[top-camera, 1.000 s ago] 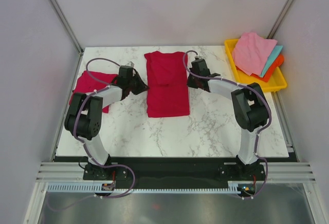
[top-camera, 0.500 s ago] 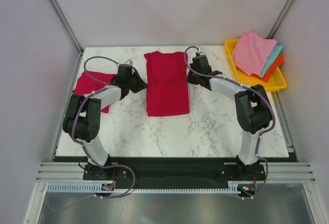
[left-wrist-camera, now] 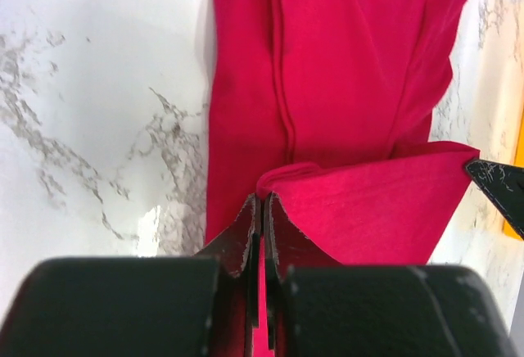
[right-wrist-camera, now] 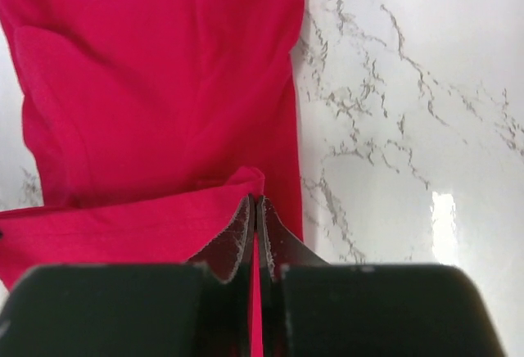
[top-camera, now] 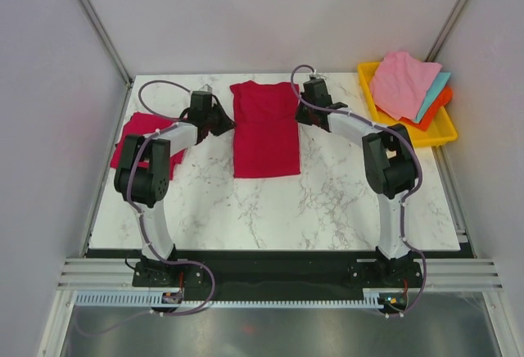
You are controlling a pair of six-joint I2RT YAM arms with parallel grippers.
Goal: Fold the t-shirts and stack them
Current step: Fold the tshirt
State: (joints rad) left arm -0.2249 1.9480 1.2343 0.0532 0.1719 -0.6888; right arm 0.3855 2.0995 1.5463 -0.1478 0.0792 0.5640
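Over the last second both arms have swung toward the far side of the table. The left gripper and right gripper now sit farther up the edges of the shirt than they did. The shirt lies as a long strip in the middle of the table, collar end at the far side. Its near hem has crept slightly away from the arm bases.

Each pincer is closed on red cloth. In both wrist views the fingers meet with a thin fold of fabric between them. A raised flap stretches from one gripper to the other, above the flat lower layer.

So the pair appears to be carrying the flap along the strip, which would shorten it toward a small rectangle. From overhead it is hard to tell whether only the top layer is moving or the whole shirt is being dragged. The shifted hem suggests some drag.

The fold is mid-way and not yet laid down. The second shirt lies at the left edge, partly under the left arm, and it is a likely base for the stack. A yellow tray of other cloths sits at the far right, well apart.
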